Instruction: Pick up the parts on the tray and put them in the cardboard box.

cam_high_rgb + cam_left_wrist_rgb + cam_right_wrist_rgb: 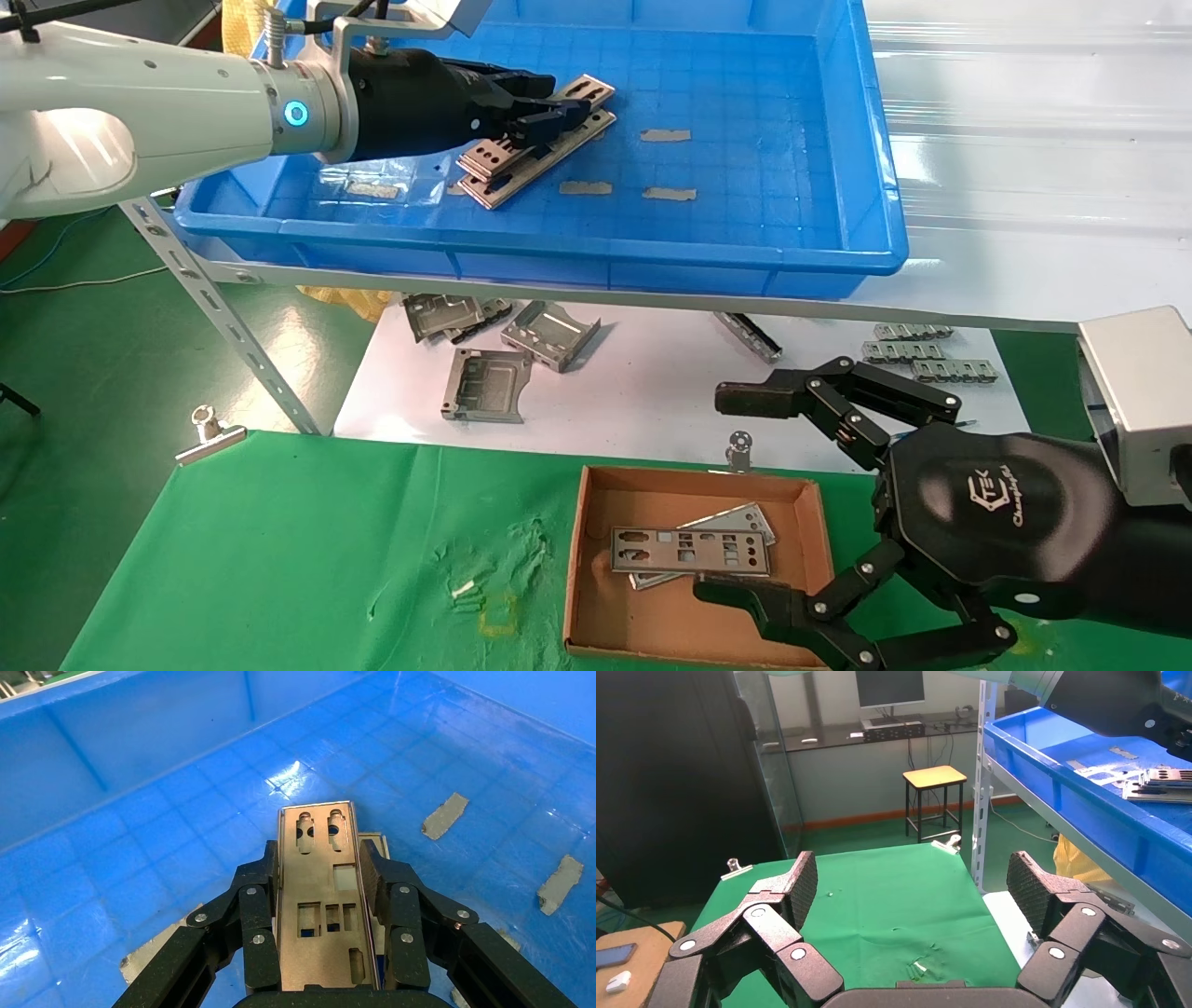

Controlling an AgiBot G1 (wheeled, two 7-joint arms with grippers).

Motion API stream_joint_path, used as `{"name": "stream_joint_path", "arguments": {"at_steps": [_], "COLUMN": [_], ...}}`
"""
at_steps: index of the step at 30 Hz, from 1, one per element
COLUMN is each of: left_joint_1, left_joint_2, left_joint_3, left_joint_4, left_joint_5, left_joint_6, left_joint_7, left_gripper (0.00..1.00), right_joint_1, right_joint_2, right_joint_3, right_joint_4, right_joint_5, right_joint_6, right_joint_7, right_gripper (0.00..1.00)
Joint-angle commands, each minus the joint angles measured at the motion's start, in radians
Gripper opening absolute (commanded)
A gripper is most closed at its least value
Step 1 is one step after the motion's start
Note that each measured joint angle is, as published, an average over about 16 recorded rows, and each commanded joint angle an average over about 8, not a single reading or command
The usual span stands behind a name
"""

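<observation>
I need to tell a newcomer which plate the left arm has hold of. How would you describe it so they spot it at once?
Look into the blue tray on the upper shelf, near-left part. A short stack of grey punched plates lies there; the one meant is the top plate, clamped edgewise between the left gripper fingers, unlike the plate beneath.

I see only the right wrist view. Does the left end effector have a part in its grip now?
Observer: Yes. The left end effector is shut on the long edges of a part inside the tray.
Operator: Is anything under that part?
Observer: Yes, more parts lie stacked below it.
Operator: And the cardboard box, where is it?
Observer: The cardboard box, with two parts inside, lies on the green cloth next to your open right end effector.
</observation>
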Motion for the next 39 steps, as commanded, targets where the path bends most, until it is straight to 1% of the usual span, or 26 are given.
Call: {"name": "stream_joint_path", "arguments": {"at_steps": [1, 14, 15, 22, 23, 29, 39], "left_joint_1": [0.001, -0.047, -0.049, -0.056, -0.056, -0.054, -0.046], "left_joint_2": [0.0, -0.006, -0.006, -0.007, -0.008, -0.007, -0.005], "left_joint_3": [0.002, -0.006, -0.005, 0.004, 0.005, 0.007, 0.014], "left_joint_4": [0.001, 0.031, 0.034, 0.049, 0.051, 0.06, 0.077], "left_joint_5": [-0.004, -0.041, -0.042, -0.041, -0.042, -0.046, -0.048], "left_joint_6": [-0.002, 0.014, 0.017, 0.048, 0.052, 0.058, 0.03], "left_joint_7": [0.003, 0.033, 0.035, 0.041, 0.041, 0.044, 0.034], "left_gripper": [0.0, 0.0, 0.03, 0.9, 0.99, 1.0, 1.0], "right_joint_1": [0.0, 0.0, 0.0, 0.0, 0.0, 0.0, 0.0], "right_joint_2": [0.0, 0.0, 0.0, 0.0, 0.0, 0.0, 0.0], "right_joint_3": [0.0, 0.0, 0.0, 0.0, 0.0, 0.0, 0.0], "right_joint_4": [0.0, 0.0, 0.0, 0.0, 0.0, 0.0, 0.0], "right_joint_5": [0.0, 0.0, 0.0, 0.0, 0.0, 0.0, 0.0], "right_joint_6": [0.0, 0.0, 0.0, 0.0, 0.0, 0.0, 0.0], "right_joint_7": [0.0, 0.0, 0.0, 0.0, 0.0, 0.0, 0.0], "right_gripper": [1.0, 1.0, 1.0, 1.0, 1.0, 1.0, 1.0]}}
